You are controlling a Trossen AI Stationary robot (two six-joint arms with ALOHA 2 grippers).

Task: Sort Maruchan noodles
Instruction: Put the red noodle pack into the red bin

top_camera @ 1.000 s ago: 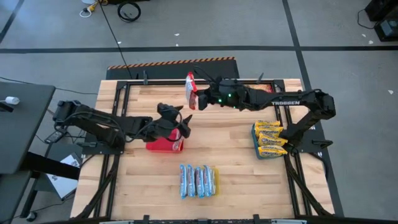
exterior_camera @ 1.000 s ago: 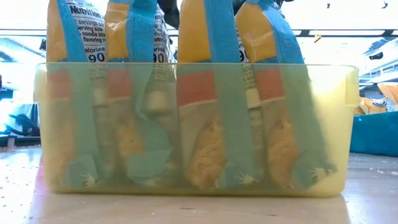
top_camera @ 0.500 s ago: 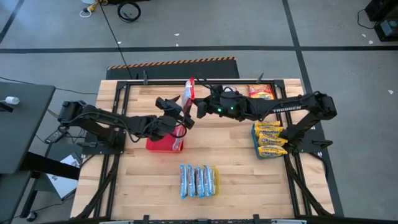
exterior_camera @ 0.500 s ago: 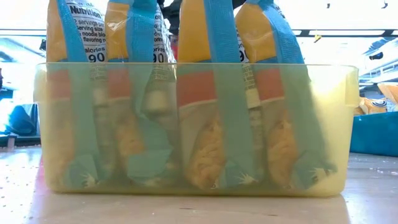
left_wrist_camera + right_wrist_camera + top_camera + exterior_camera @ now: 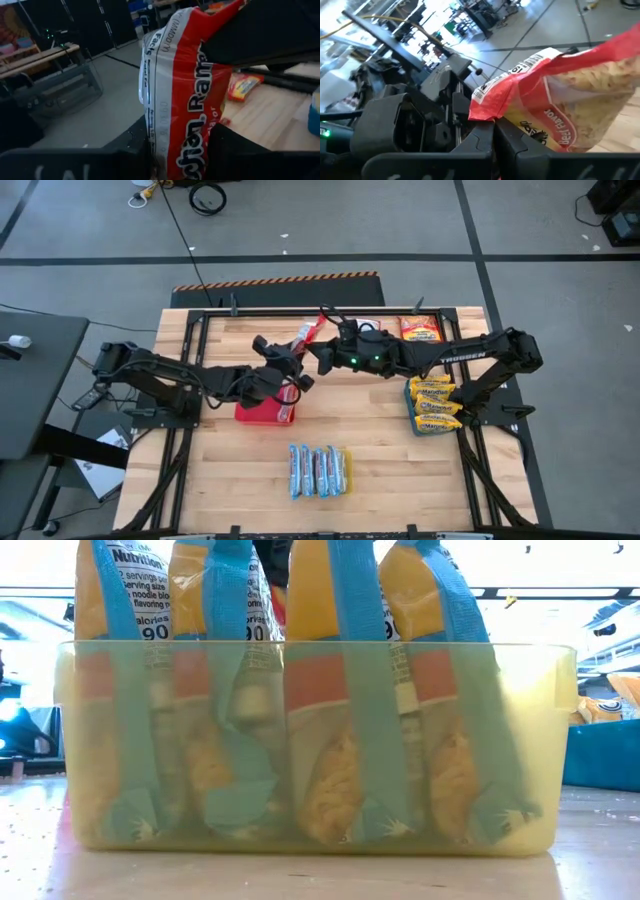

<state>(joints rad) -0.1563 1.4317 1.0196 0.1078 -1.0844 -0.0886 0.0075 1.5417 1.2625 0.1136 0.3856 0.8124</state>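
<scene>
Your right gripper (image 5: 318,352) and left gripper (image 5: 291,367) both clamp the crinkly red noodle packet (image 5: 309,334), now tilted rather than upright.

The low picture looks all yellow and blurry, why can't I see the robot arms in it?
In the low view, a see-through yellow bin right against the camera fills the frame, and bright light behind it washes out the room. In the left wrist view, the red noodle packet is so near that it fills the middle of the picture.
</scene>
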